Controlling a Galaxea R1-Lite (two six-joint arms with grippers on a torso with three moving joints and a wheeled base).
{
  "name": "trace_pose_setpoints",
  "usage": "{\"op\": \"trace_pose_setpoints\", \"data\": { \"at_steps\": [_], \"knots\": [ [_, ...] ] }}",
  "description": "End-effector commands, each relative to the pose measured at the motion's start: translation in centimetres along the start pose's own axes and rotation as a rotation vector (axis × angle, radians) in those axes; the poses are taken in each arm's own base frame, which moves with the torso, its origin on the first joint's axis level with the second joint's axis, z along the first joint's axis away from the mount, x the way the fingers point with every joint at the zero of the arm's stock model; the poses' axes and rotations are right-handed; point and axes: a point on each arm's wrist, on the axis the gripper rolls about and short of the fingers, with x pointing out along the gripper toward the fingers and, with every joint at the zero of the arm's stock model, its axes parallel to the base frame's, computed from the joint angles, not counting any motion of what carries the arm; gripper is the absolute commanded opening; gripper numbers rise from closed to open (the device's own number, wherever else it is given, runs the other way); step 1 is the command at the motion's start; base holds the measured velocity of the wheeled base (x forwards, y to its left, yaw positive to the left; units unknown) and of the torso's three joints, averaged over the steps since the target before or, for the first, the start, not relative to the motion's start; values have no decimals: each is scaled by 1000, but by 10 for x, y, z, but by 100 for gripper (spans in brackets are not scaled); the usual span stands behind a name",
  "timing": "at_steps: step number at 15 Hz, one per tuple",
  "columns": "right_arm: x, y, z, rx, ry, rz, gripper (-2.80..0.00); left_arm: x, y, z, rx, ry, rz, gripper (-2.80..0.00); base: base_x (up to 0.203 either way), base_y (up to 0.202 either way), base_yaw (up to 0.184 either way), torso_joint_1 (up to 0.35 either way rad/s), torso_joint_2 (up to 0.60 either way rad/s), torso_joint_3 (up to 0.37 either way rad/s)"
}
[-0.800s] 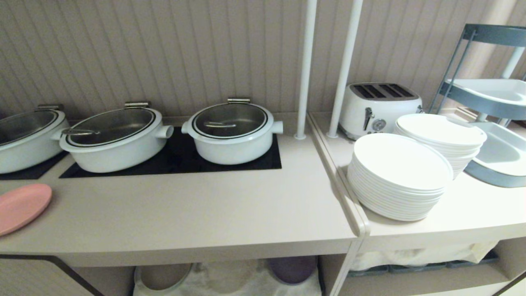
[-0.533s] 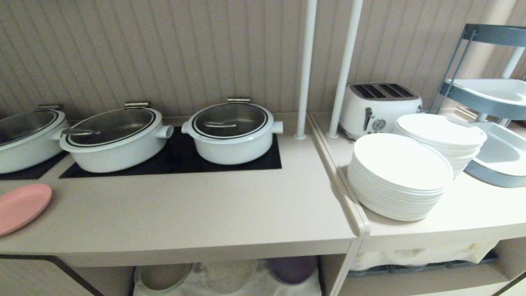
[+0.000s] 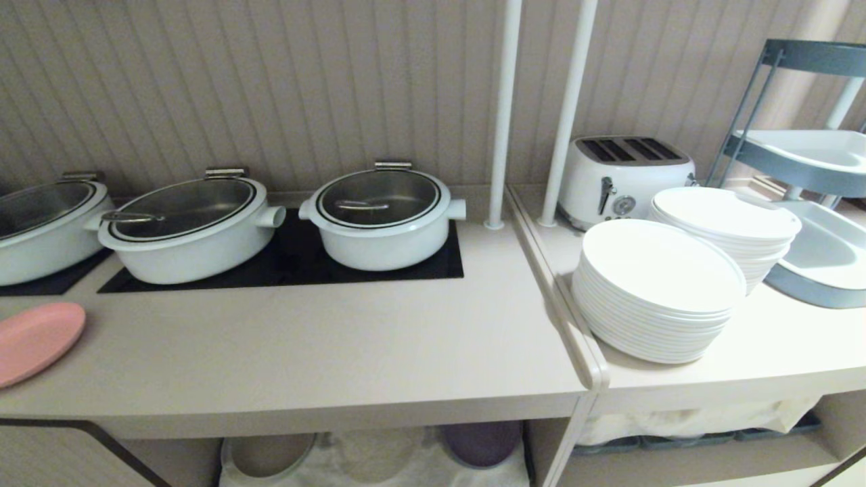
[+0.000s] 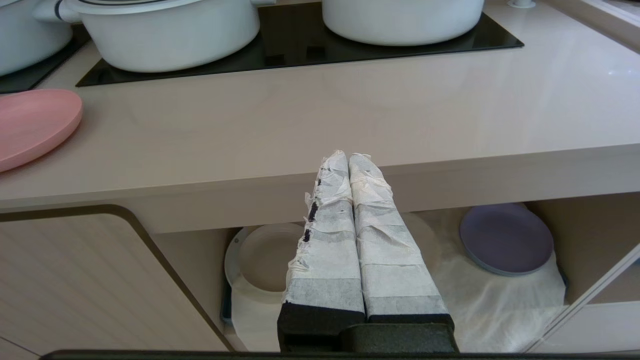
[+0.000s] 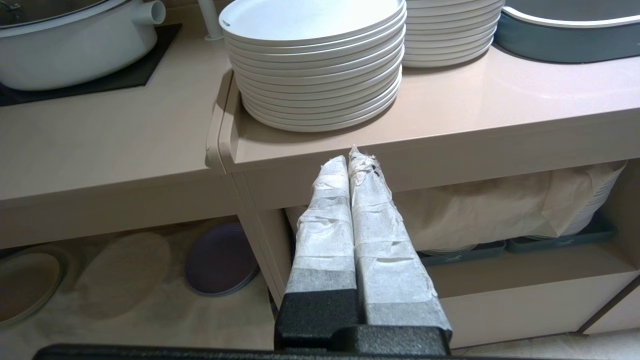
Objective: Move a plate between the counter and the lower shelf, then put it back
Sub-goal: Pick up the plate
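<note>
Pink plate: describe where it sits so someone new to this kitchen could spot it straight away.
Find the long beige counter with the black hob panels and three white pots. Follow its front strip to the far left end. There the pink plate lies flat, alone on the worktop; it is the only pink item, unlike the stacked white plates at the right.

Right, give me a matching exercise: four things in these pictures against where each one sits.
Things:
1. pink plate
2. purple plate
3. toaster
4. round pot

Places:
A. on the black hob panel
B. on the cloth in the lower shelf
C. behind the white plate stacks
D. at the counter far left

Pairs: 1-D, 2-B, 3-C, 4-A
</note>
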Motion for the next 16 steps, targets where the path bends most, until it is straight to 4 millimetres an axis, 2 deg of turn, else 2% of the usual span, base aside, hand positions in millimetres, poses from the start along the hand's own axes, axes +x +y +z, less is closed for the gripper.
{"op": "trace_pose_setpoints", "data": {
  "at_steps": [1, 11, 16],
  "knots": [
    [0, 0, 0, 0, 0, 0, -280, 0, 0, 0, 2, 1, 0, -280, 0, 0, 0, 0, 0, 0],
    [0, 0, 0, 0, 0, 0, -280, 0, 0, 0, 2, 1, 2, -280, 0, 0, 0, 0, 0, 0],
    [0, 0, 0, 0, 0, 0, -280, 0, 0, 0, 2, 1, 1, -280, 0, 176, 3, 1, 2, 2]
  ]
}}
